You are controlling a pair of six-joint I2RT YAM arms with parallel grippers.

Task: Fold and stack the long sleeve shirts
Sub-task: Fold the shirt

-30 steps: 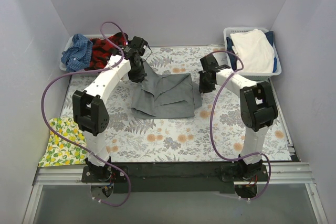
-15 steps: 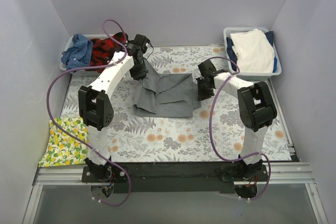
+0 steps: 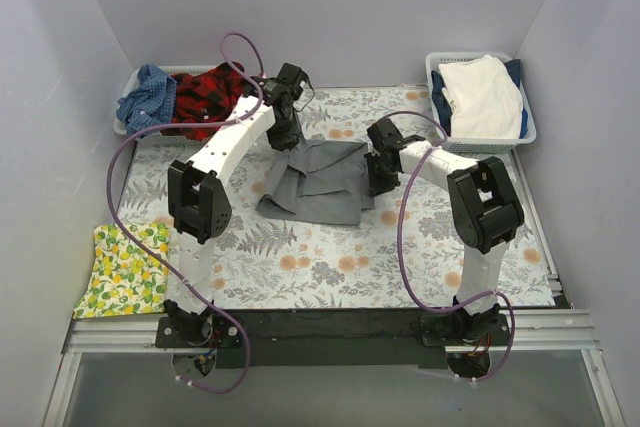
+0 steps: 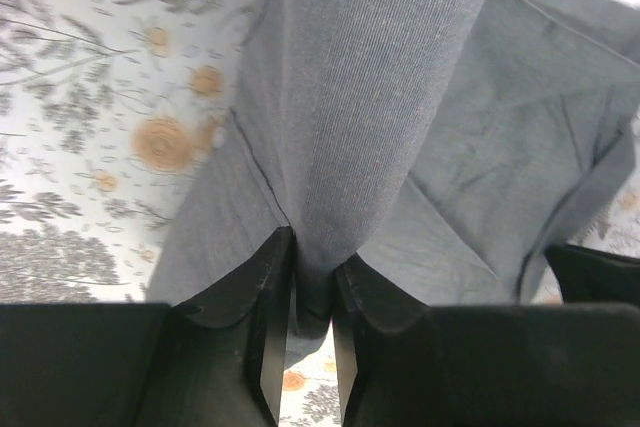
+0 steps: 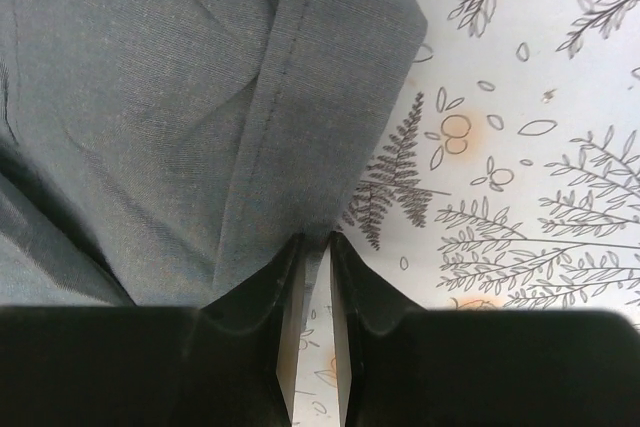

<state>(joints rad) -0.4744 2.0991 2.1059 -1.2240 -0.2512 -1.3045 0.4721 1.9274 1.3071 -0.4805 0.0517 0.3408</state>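
Fold step on grey shirt [image 3: 325, 185]: my left hand [image 4: 314, 269] gripped it and my right hand [image 5: 316, 243] was part open at its edge; next, I judged, an even carry-over.

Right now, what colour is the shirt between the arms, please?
Plain mid-grey cloth shirt; clearest in left wrist view.

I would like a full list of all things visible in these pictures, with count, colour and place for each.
left basket: one, pale, far left corner
right basket: one, pale, far right corner
grey shirt: one, mid-grey, table middle
plaid shirt: one, red-black, left basket
checked shirt: one, blue, left basket
white cloth: one, right basket
lemon-print cloth: one, yellow, near left edge
table cover: one, grey-orange fern print
cables: two, purple, along arms
left pincer: black, gripping grey shirt
right pincer: black, part open at shirt's edge
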